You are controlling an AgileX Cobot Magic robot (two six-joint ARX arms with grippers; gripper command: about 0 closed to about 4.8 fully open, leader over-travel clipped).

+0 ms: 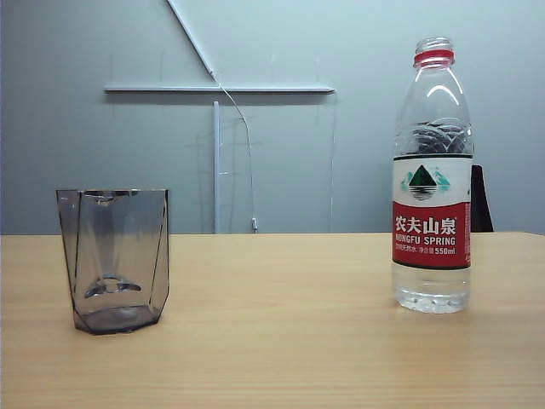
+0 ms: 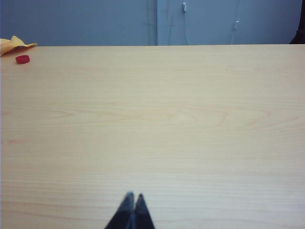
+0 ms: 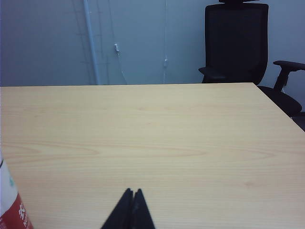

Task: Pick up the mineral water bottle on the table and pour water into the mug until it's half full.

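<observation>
One tall clear plastic mineral water bottle [image 1: 432, 175] with a red neck ring and a red-and-white label stands on the light wooden table [image 1: 281, 341], on the right side of the exterior view. Its long axis is vertical, its open mouth pointing straight up with no cap on it. Clear water [image 1: 431, 290] shows below the label and, above it, up to the shoulder.

One smoky grey see-through faceted mug [image 1: 114, 259] without a handle stands upright on the left side of that view, well apart from the bottle, its opening upward. It looks empty, though the tinted walls make that hard to confirm.

Two grippers show, one in each wrist view, neither in the exterior view. The left gripper [image 2: 132, 196] hangs over bare tabletop, its two dark fingertips pressed together with nothing between them. The right gripper [image 3: 132, 192] is likewise closed on nothing; the bottle's label edge shows just at the corner of its view, to one side of it and untouched.

One small red cap-like object [image 2: 22, 59] lies near the far table edge in the left wrist view, beside one piece of yellow cloth [image 2: 14, 44]. One black office chair [image 3: 238, 45] stands beyond the table.
</observation>
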